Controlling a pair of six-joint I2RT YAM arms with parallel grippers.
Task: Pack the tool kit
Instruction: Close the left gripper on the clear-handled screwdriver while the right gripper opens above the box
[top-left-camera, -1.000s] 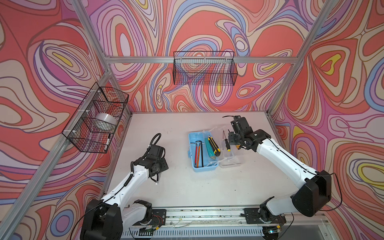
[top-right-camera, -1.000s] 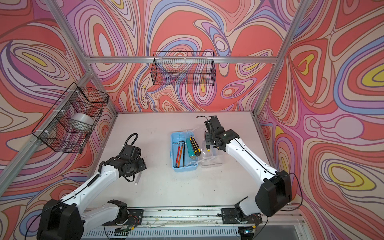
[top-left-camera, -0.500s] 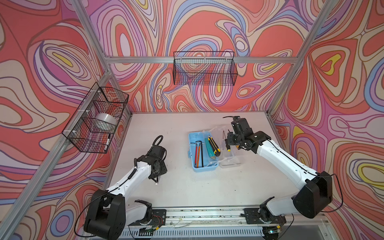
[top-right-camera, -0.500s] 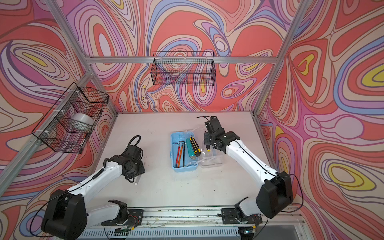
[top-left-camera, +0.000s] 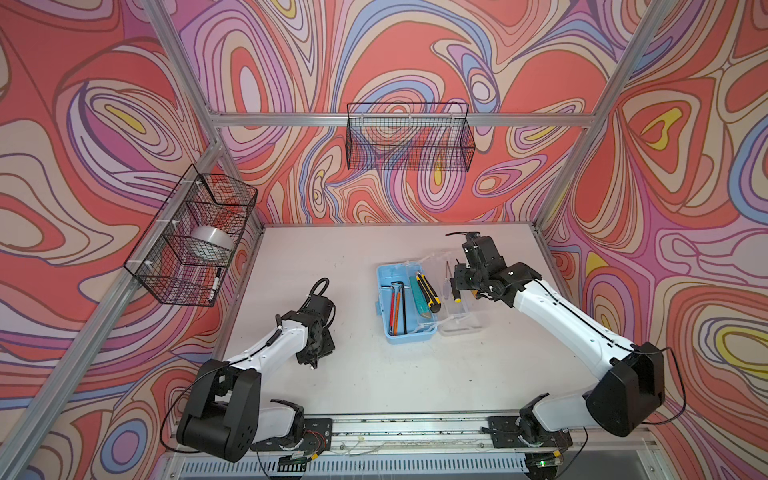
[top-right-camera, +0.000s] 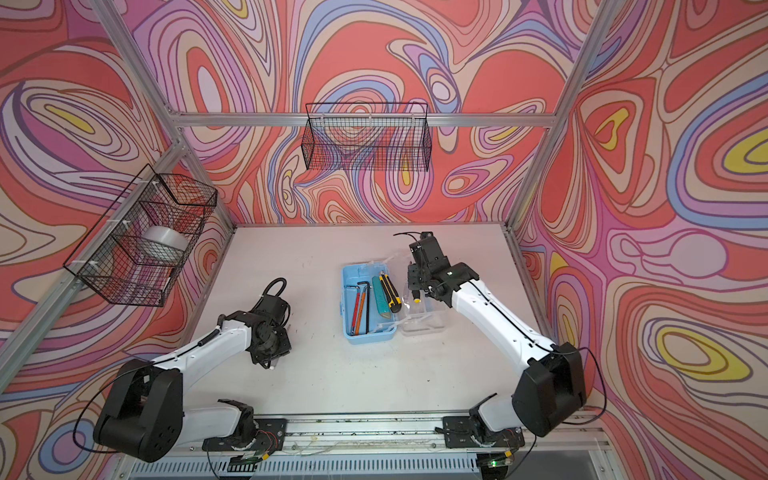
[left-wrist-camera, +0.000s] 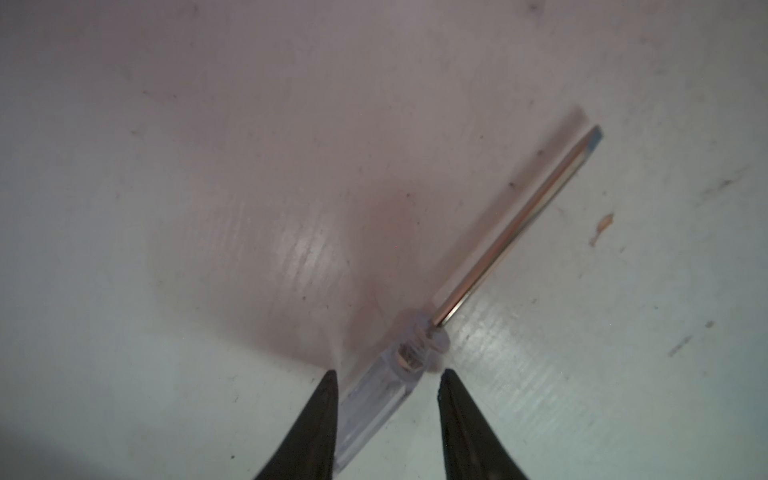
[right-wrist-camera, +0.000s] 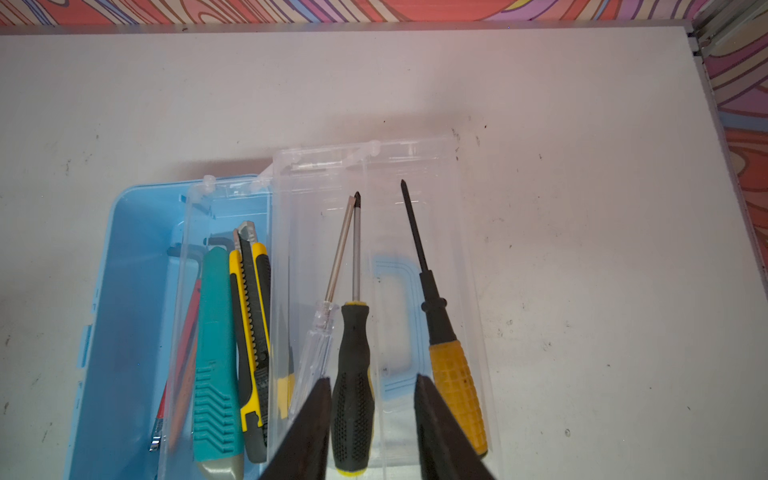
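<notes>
White tabletop (top-left-camera: 395, 382) bears open tool kit (top-left-camera: 409, 336), screwdrivers (right-wrist-camera: 353, 353) in lid (right-wrist-camera: 451, 232).

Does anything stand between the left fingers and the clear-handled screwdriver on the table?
Nothing visible does. The clear-handled screwdriver lies alone on the table, and the fingers of the left gripper flank its handle, one on each side.

Left fingers (left-wrist-camera: 316, 419) apart, right fingers (right-wrist-camera: 307, 432) holding nothing

Laboratory robot cell: silver aluminium-profile frame (top-left-camera: 291, 120), swirl-patterned red and purple wall panels (top-left-camera: 415, 41), flat white tabletop (top-left-camera: 374, 374), two white-and-black robot arms (top-left-camera: 561, 316) on a near-edge metal rail (top-left-camera: 415, 428).
</notes>
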